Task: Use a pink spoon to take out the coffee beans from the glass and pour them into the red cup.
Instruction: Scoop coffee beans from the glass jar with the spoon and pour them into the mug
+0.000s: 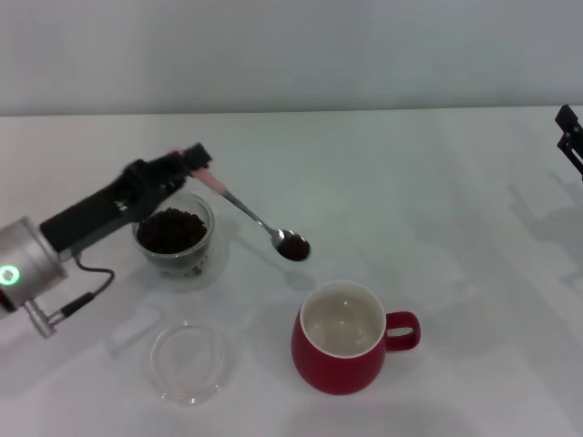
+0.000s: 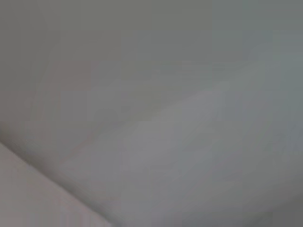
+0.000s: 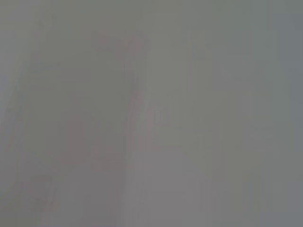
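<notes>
Head view: we saw the left end effector point(image 1: 191, 162) over the glass point(image 1: 174, 238), closed on the pale handle of the pink spoon point(image 1: 258, 218). The spoon sloped down toward the red cup point(image 1: 342, 338), its bowl loaded with coffee beans point(image 1: 293, 247) and hanging above the tabletop point(image 1: 410, 182), between glass and cup, short of the cup's rim. More beans filled the glass. The cup stood upright, white inside, handle pointing to the robot's right. A flat clear glass dish point(image 1: 190, 361) lay near the glass, on the robot's side of it, left of the cup and apart from both. Nothing stood between spoon and cup. The right end effector point(image 1: 569, 137) sat at the far right edge, well apart; we could not tell its finger state.

Left wrist view: only blurred grey, nothing identifiable.

Right wrist view: same, blurred grey.
</notes>
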`<state>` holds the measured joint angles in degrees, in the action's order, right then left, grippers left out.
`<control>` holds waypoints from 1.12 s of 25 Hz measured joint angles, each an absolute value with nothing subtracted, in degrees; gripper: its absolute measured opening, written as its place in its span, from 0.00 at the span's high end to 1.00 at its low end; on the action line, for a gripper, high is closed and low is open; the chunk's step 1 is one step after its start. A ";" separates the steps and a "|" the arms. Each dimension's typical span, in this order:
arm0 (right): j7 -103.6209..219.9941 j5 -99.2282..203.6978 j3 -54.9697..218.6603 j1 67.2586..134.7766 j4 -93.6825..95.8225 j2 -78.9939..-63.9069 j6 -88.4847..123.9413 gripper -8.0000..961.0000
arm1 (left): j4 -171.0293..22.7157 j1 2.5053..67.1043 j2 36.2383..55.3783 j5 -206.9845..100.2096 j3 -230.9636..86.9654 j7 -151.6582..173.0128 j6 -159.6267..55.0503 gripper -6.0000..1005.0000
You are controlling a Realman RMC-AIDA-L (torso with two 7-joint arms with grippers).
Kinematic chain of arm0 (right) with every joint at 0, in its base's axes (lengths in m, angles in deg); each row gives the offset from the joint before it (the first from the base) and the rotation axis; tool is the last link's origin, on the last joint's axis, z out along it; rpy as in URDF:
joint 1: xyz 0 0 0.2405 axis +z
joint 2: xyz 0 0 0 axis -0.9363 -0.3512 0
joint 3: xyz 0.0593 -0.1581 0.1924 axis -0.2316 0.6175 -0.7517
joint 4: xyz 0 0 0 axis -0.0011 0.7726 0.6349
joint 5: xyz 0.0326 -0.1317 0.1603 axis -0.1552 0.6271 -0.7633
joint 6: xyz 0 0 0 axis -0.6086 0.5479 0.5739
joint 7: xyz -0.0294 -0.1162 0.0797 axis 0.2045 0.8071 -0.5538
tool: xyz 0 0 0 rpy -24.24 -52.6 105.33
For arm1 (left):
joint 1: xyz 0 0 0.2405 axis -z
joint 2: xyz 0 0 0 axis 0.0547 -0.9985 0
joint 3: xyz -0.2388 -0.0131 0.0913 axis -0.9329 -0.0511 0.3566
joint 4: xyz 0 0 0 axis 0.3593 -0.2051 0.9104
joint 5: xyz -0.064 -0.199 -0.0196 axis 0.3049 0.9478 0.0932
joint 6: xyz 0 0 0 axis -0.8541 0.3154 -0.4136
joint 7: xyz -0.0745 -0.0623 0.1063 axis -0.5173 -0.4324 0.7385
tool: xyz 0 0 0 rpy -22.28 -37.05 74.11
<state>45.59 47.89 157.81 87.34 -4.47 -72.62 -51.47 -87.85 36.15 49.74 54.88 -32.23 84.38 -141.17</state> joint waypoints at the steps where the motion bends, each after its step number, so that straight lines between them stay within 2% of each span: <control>1: 45.60 47.89 157.80 87.29 -4.48 -72.64 -51.49 0.24 | -87.83 36.46 49.76 54.79 -31.31 84.32 -140.84 0.86; 12: 45.60 47.89 157.81 87.20 -4.51 -73.28 -51.58 0.24 | -87.69 40.41 49.90 54.71 -20.17 85.32 -137.85 0.86; 28: 45.20 48.02 158.00 87.34 -4.50 -73.45 -51.28 0.24 | -96.65 40.90 49.94 52.00 -12.25 93.20 -138.27 0.86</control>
<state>45.20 48.02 158.00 87.34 -4.50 -73.45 -51.28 -96.65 40.90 49.94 52.00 -12.25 93.20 -138.27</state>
